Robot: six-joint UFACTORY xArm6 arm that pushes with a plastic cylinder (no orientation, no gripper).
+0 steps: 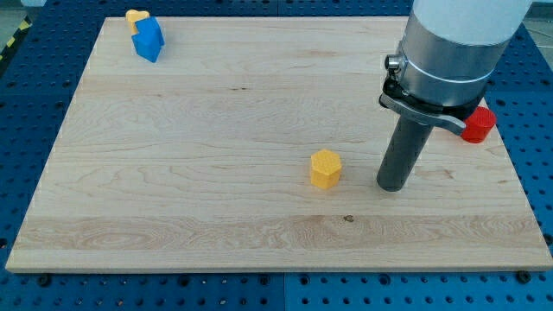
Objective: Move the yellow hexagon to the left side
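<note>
Five blocks sit on the counter (pixel 216 95), a pale wooden board lying on a blue perforated surface (pixel 34 104). No fingers exist on this arm: it ends in a straight dark rod, so nothing opens, closes or holds anything. My tip (pixel 391 185) rests on the board just to the view's right of the yellow hexagon (pixel 326 168), at about the same height in the view, with a narrow strip of bare wood between them; they do not touch.

Taking the yellow hexagon as the landmark: it stands a little right of the board's middle and in the lower half. The red block (pixel 478 123) is well to its right and somewhat higher, near the board's right edge, partly hidden behind the arm's grey body (pixel 454 52), so its shape cannot be made out. Two blue blocks (pixel 149 39), close together, are far up and to the left of the hexagon, near the board's top left corner. A second yellow block (pixel 135 16) touches the blue blocks at their upper left, partly hidden behind them; its shape is unclear.

No containers show anywhere on the board.
</note>
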